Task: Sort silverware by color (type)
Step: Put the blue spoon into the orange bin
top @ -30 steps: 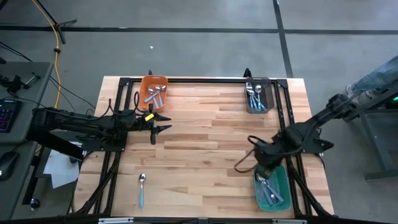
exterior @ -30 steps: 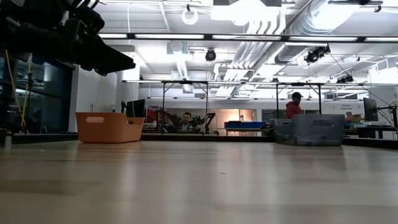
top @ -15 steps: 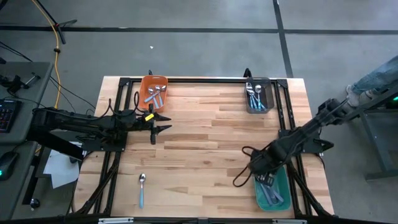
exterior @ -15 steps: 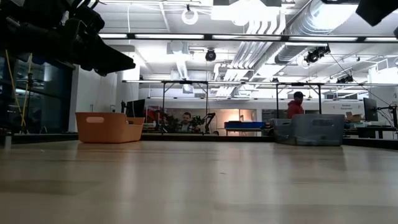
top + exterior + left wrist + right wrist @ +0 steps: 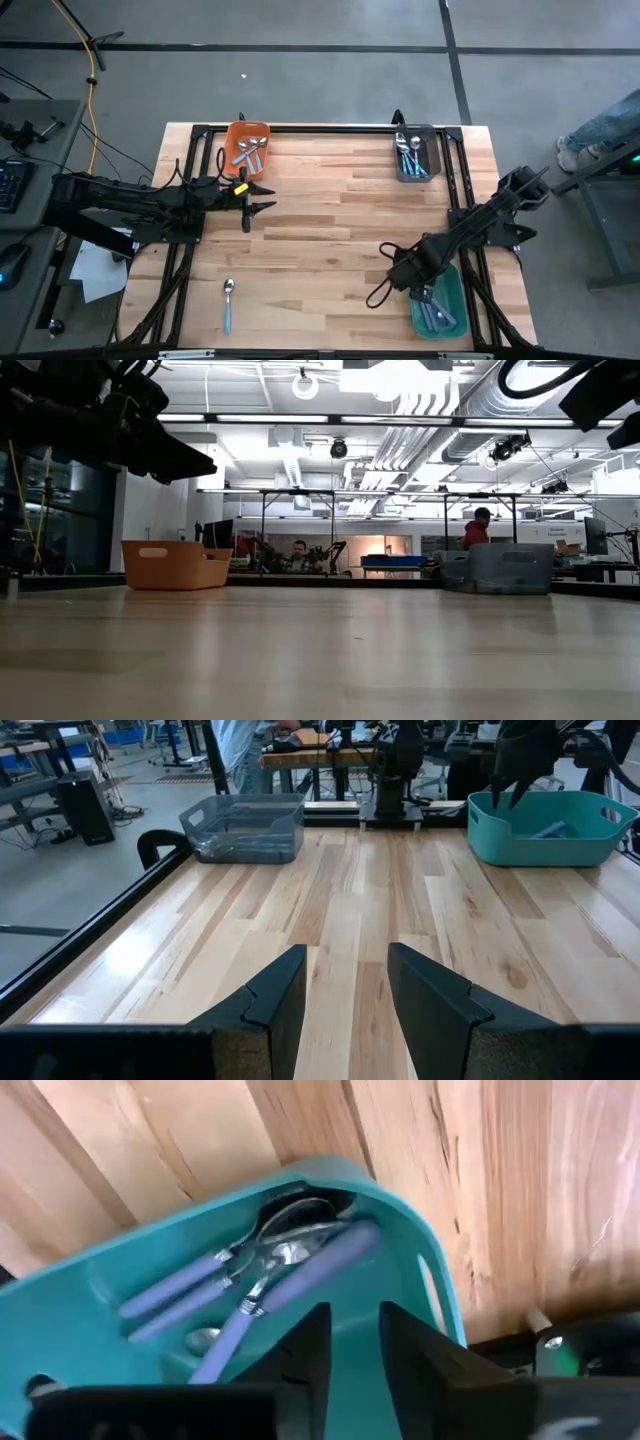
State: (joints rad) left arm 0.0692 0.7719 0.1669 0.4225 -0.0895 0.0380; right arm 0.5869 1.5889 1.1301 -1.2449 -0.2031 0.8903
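Jaws parted, right gripper [image 5: 345, 1342] hovers over green bin [image 5: 440, 1295] (purple-handled spoons [image 5: 300, 1275] collect here); left gripper [image 5: 262, 196] waits open.

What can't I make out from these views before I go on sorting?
- Green bin, high view: the right gripper covers the far end, so the utensil count there is unclear.
- Orange bin and grey bin, low view: the walls hide what's inside.
- Lone spoon: shows only in the high view, too small to tell its handle colour for sure.
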